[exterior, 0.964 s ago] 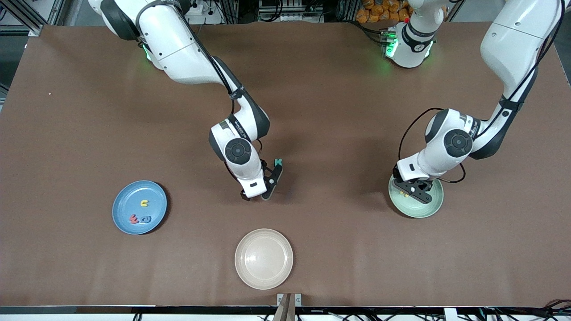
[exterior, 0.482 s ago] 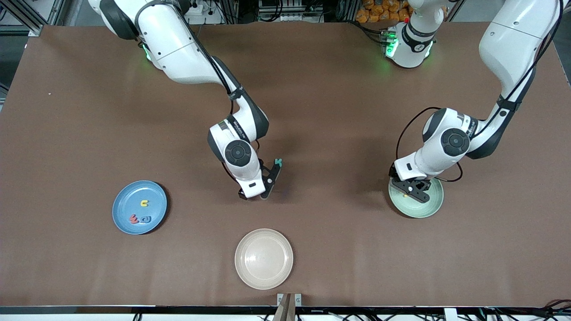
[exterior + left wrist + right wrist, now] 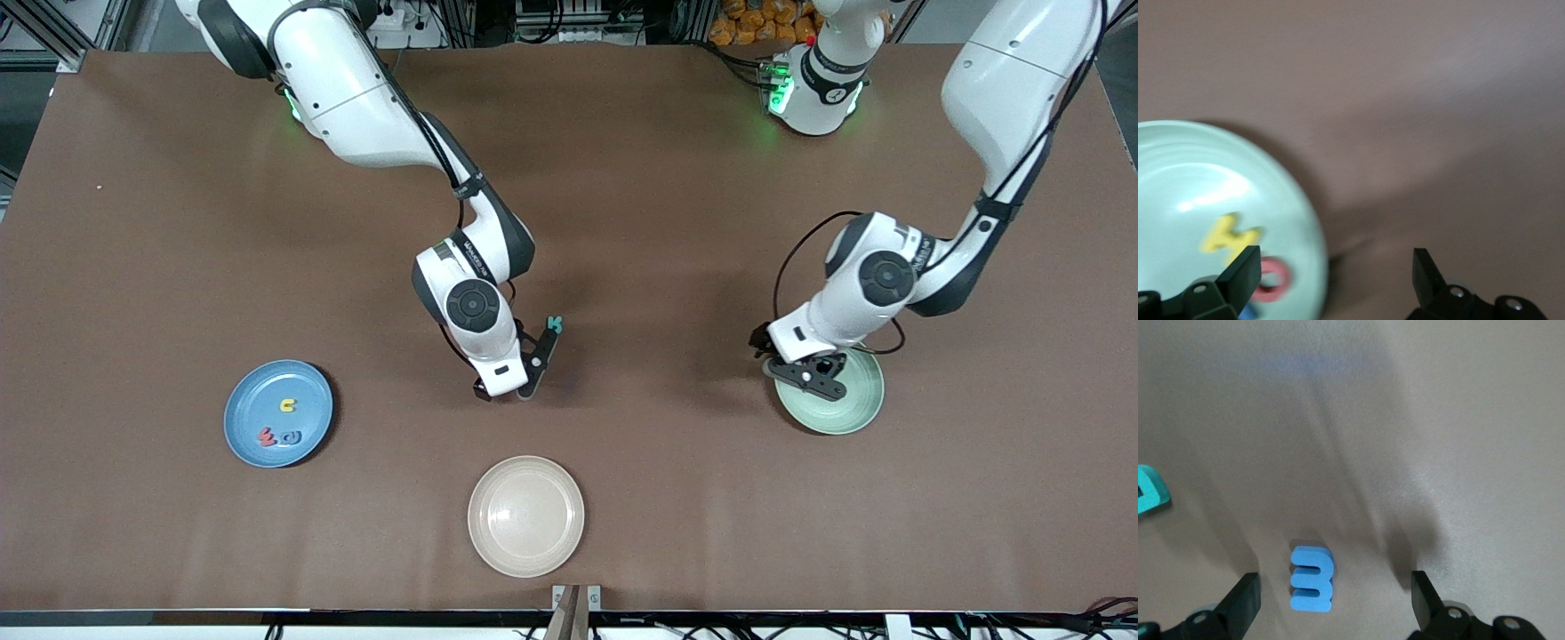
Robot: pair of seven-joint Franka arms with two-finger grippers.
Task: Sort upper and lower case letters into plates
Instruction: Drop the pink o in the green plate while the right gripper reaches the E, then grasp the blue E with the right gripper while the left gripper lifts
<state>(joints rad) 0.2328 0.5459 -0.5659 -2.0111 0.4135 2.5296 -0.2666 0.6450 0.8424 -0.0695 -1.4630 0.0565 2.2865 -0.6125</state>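
Observation:
My left gripper hangs open and empty over the rim of the mint green plate, on the side toward the right arm's end. Inside that plate lie a yellow letter, a red letter and a sliver of a blue one. My right gripper is low over mid-table, open, with a blue letter on the table between its fingers. A teal letter lies just beside it on the table. The blue plate holds a yellow, a red and a blue letter.
A cream-white plate sits near the table's front edge, nearer the camera than the right gripper. The brown table surface stretches bare between the three plates, but for the two letters at the right gripper.
The left gripper has opened and slid from over the mint plate's middle to its rim, toward the right arm's end. The right gripper has barely shifted and stays open.

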